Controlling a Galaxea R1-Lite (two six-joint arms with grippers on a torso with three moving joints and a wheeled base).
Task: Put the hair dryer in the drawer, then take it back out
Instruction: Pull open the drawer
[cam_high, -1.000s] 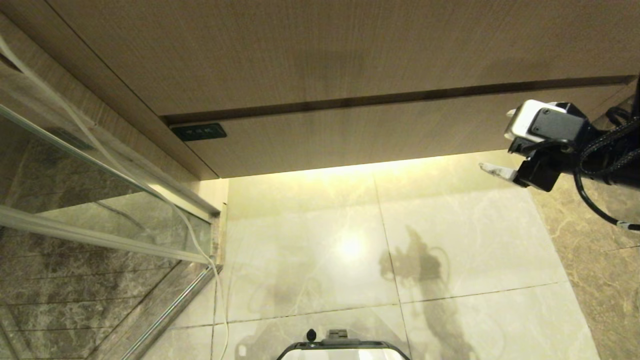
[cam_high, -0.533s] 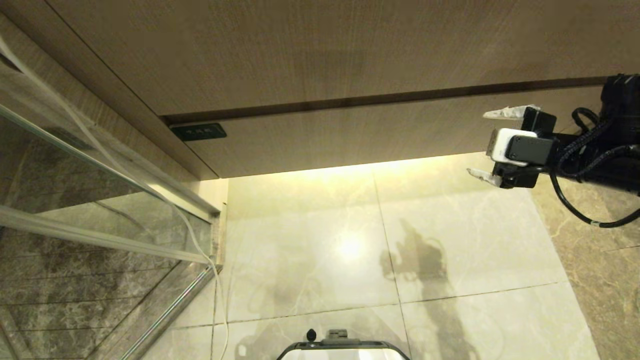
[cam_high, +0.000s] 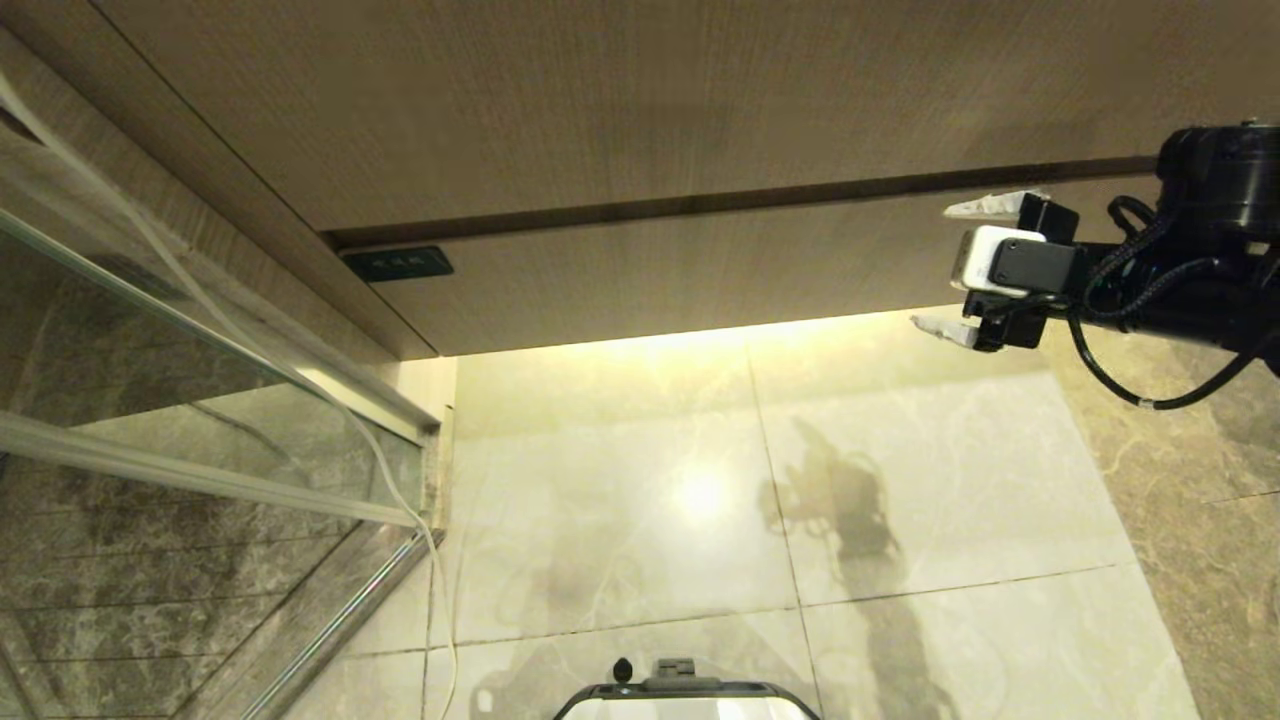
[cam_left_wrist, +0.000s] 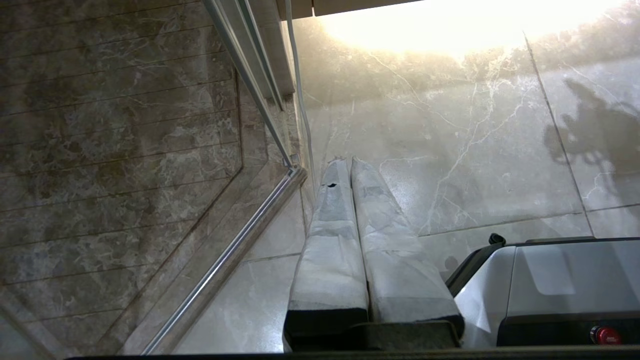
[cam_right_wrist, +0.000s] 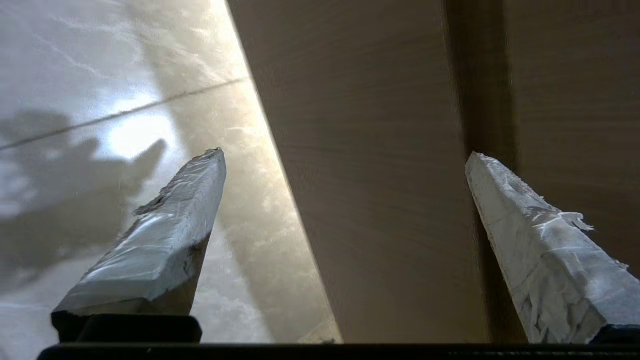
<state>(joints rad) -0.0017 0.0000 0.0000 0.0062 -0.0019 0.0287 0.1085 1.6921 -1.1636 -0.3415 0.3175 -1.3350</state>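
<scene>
Head camera looks down past the drawer (cam_high: 680, 275) front; the right wrist camera faces it closely, between its claw (cam_right_wrist: 345, 200) tips.

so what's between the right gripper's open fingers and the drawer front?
Nothing. In the right wrist view the right gripper is open around bare air, straddling the drawer front. The head view shows the same gap.

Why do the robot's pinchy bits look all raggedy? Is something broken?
Nothing looks broken. The right tool has white wrapping on its fingers that is frayed and torn at the edges, and it is open in front of the closed drawer. The white cable hanging by the glass looks loose too.
</scene>
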